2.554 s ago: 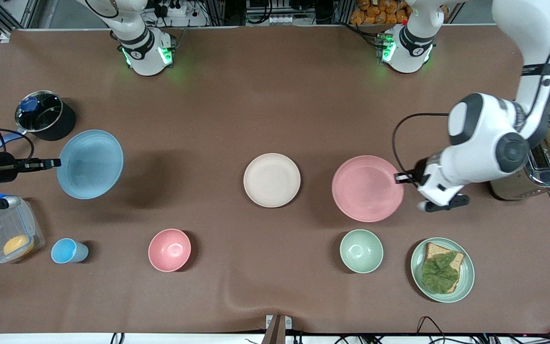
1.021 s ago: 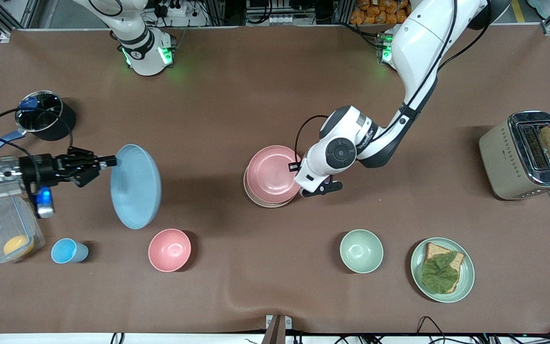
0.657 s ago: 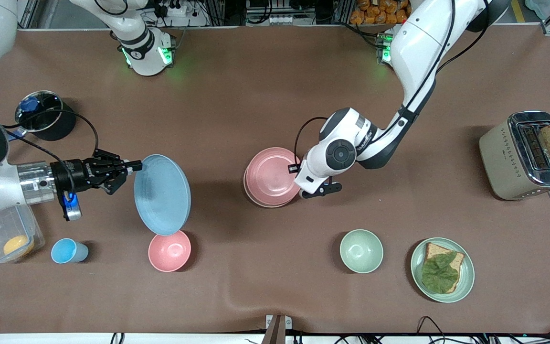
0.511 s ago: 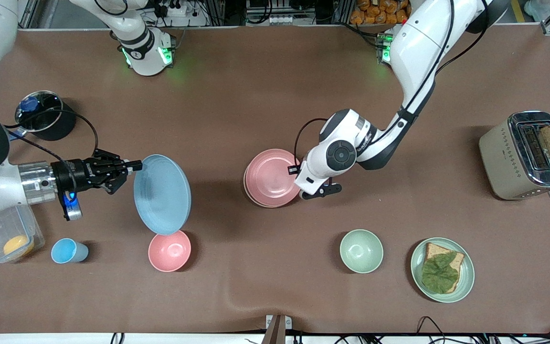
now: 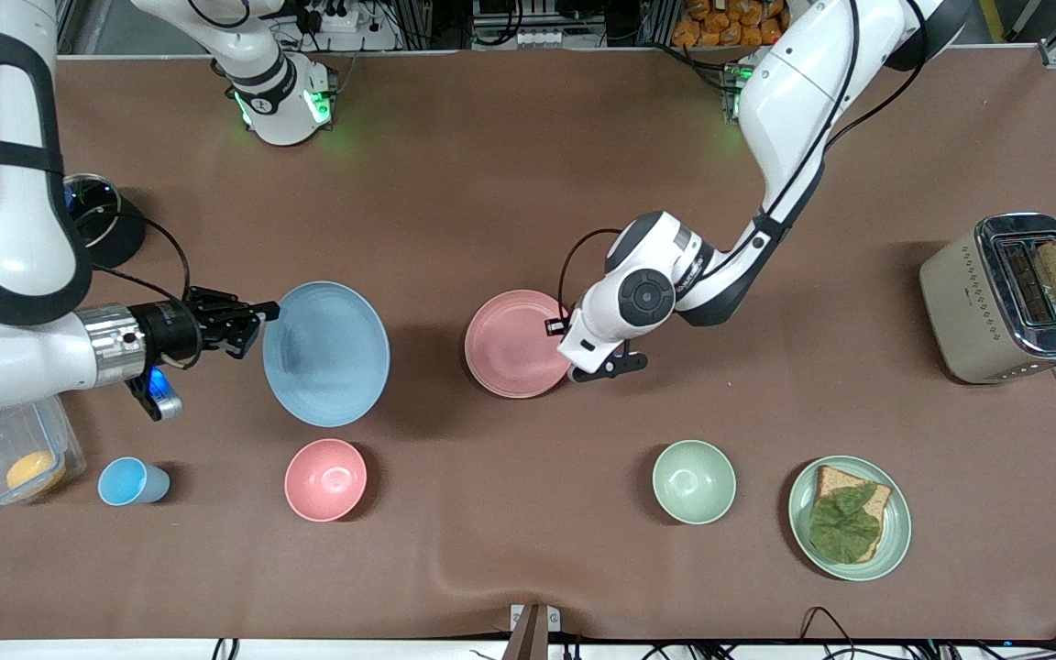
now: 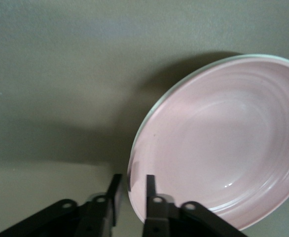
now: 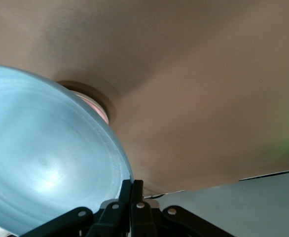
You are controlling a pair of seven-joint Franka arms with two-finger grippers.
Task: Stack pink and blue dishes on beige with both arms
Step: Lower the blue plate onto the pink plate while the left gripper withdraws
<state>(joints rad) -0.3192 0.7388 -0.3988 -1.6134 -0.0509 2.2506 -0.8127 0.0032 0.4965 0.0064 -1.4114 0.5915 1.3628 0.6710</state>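
Blue plate (image 5: 326, 353), pinched at its rim in my right gripper (image 5: 264, 314), hung toward the right arm's end from the pink plate (image 5: 517, 344); my left gripper (image 6: 130, 190) straddled that rim, loosened.

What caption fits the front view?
Left gripper releases pink plate onto the stack; right gripper carries blue plate.

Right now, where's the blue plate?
The blue plate is in the air, gripped at its rim by the right claw, over the table on the right arm's side of the stacked pink plate.
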